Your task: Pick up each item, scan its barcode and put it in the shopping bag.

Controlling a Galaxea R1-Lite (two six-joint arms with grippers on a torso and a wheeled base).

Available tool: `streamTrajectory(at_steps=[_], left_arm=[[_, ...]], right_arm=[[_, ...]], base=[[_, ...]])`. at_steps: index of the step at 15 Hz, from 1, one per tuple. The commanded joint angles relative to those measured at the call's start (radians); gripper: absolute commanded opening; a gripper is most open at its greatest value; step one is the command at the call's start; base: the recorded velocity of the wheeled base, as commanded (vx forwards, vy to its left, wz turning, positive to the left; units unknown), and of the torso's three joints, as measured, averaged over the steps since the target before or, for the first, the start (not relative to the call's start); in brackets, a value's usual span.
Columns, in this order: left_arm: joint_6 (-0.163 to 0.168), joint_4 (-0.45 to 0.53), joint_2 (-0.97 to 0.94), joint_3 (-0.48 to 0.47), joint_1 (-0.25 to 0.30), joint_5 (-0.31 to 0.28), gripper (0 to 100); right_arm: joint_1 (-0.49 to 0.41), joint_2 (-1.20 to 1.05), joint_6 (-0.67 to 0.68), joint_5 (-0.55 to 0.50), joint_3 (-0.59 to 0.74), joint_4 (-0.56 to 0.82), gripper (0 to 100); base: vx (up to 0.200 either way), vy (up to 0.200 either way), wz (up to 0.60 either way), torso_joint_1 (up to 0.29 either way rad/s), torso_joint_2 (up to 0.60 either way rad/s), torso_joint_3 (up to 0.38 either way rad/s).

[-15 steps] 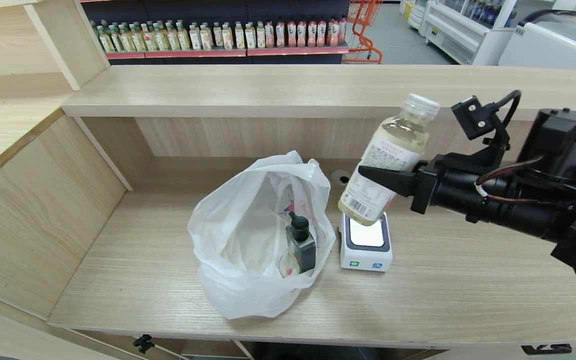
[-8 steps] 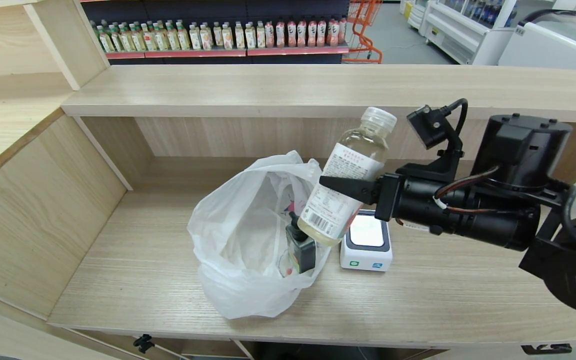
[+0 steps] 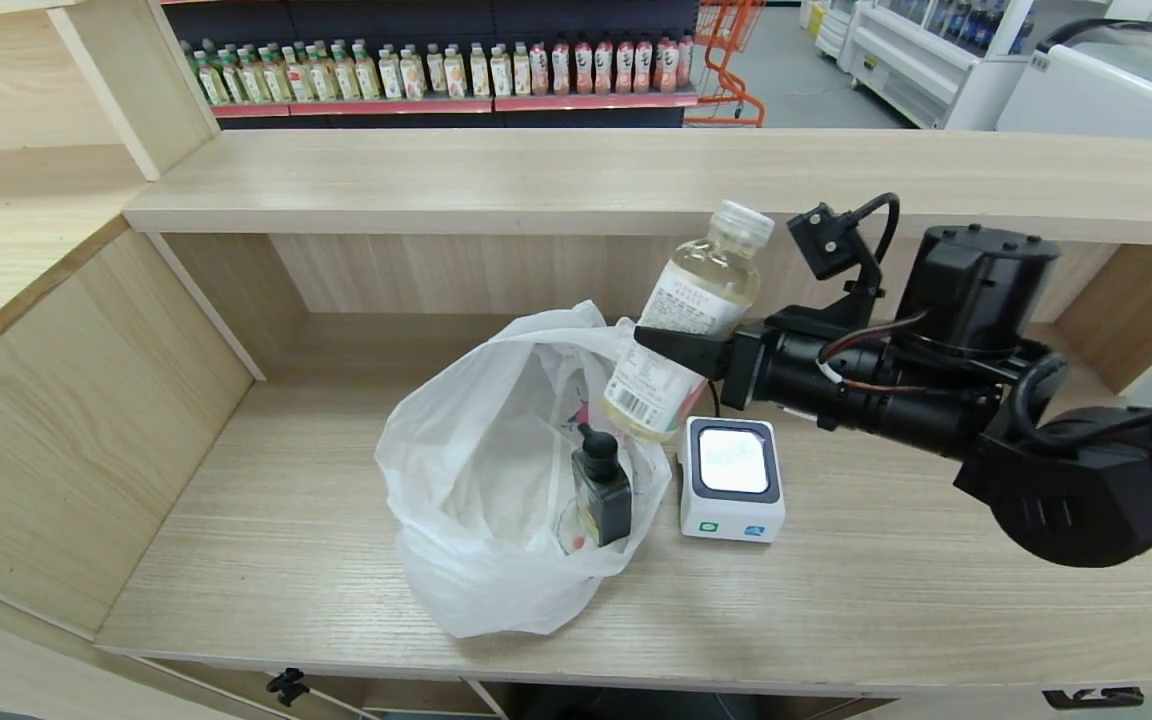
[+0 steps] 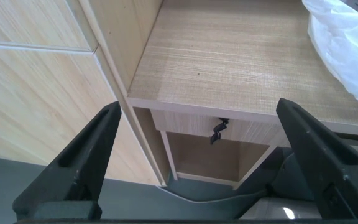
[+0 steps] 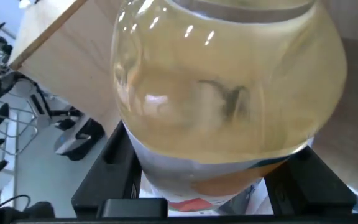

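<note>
Bottle (image 3: 696, 298) in right jaws — tilted, by bag (image 3: 456, 450)

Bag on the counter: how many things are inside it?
1 that shows: a dark bottle standing in the white bag, on the side nearest the scanner. Folds may hide more. The pale bottle in the right pincer hangs at the bag's edge, not inside.

Wooden counter (image 3: 886, 590); behind it, shelf of drink bottles (image 3: 436, 72), orange trolley (image 3: 731, 25), white freezers (image 3: 921, 65).
</note>
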Motion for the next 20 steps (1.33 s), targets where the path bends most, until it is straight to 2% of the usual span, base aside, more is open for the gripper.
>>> streamTrajectory(at_steps=[1, 14, 17, 20], left_arm=[[0.000, 0.000, 0.000, 0.000, 0.000, 0.001, 100], [0.000, 0.000, 0.000, 0.000, 0.001, 0.001, 100], [0.000, 0.000, 0.000, 0.000, 0.000, 0.001, 100], [0.000, 0.000, 0.000, 0.000, 0.000, 0.001, 100]], right_arm=[[-0.018, 0.093, -0.011, 0.001, -0.042, -0.012, 0], [-0.038, 0.352, -0.017, 0.001, -0.296, -0.024, 0], [-0.051, 0.390, -0.148, 0.003, -0.302, -0.041, 0], [-0.049, 0.435, -0.189, 0.007, -0.301, -0.103, 0]], base=[[0.000, 0.000, 0.00, 0.000, 0.00, 0.000], [0.000, 0.000, 0.00, 0.000, 0.00, 0.000], [0.000, 0.000, 0.00, 0.000, 0.00, 0.000], [0.000, 0.000, 0.00, 0.000, 0.00, 0.000]])
